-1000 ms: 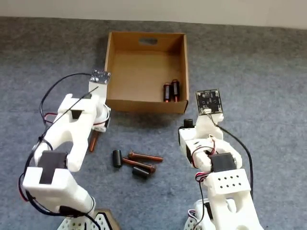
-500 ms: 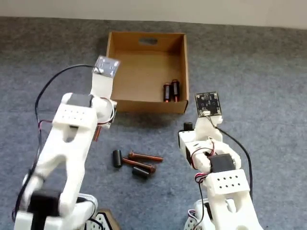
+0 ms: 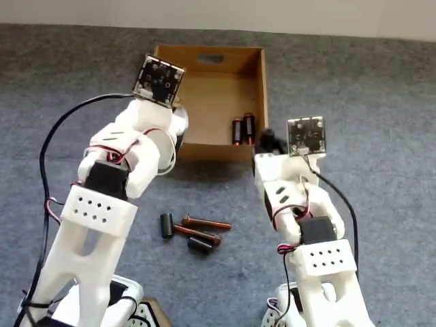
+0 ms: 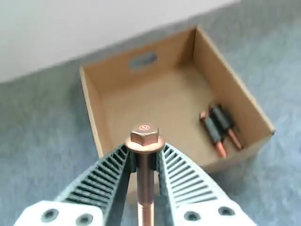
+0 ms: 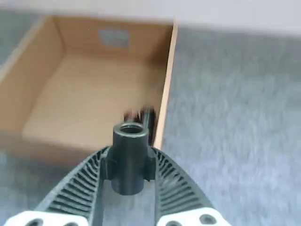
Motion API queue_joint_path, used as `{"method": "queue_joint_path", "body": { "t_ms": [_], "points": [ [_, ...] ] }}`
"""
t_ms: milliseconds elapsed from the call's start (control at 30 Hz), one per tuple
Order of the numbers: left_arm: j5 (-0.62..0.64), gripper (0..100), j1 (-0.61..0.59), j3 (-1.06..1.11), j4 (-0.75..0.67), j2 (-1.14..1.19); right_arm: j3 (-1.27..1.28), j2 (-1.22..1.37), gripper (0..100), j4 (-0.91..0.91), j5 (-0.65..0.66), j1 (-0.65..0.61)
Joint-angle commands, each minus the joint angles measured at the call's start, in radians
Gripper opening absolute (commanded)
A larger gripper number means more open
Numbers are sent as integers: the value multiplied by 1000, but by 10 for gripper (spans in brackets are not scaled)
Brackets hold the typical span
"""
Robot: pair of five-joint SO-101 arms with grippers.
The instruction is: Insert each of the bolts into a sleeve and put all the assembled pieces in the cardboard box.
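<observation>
The left jaws pinch a copper bolt (image 4: 145, 165) just under its head, near the 8 o'clock corner of the cardboard box (image 3: 204, 149). The right jaws pinch a black sleeve (image 5: 128, 157) by the box's 4 o'clock corner, where two assembled pieces (image 3: 243, 129) lie inside. Two loose bolts (image 3: 206, 223) and two loose sleeves (image 3: 165, 225) lie on the surface (image 3: 381, 122) at the box's 6 o'clock.

Office-like room: grey carpet (image 3: 381, 102) runs up to a plain pale wall (image 3: 272, 10).

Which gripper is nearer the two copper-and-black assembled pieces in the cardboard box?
Right. The right gripper, holding a black sleeve, is just outside the box beside the pieces; the left gripper is near the opposite front corner.
</observation>
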Motion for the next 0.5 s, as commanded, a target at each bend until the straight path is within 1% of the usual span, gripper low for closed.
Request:
{"method": "queue_joint_path", "body": {
  "t_ms": [0,167,267,400,467],
  "points": [
    [101,7,7,-91,-110,-48,-18,4,5,-200,-9,-36],
    [249,7,25,-65,-226,-45,101,-1,5,-426,-9,-119],
    [258,7,39,-30,-287,-50,166,-5,5,-507,-9,-142],
    [261,7,47,-24,-293,-79,200,-7,5,-541,-8,-170],
    [261,7,74,-19,-292,-120,205,-7,5,-541,-8,-166]
  ]
}}
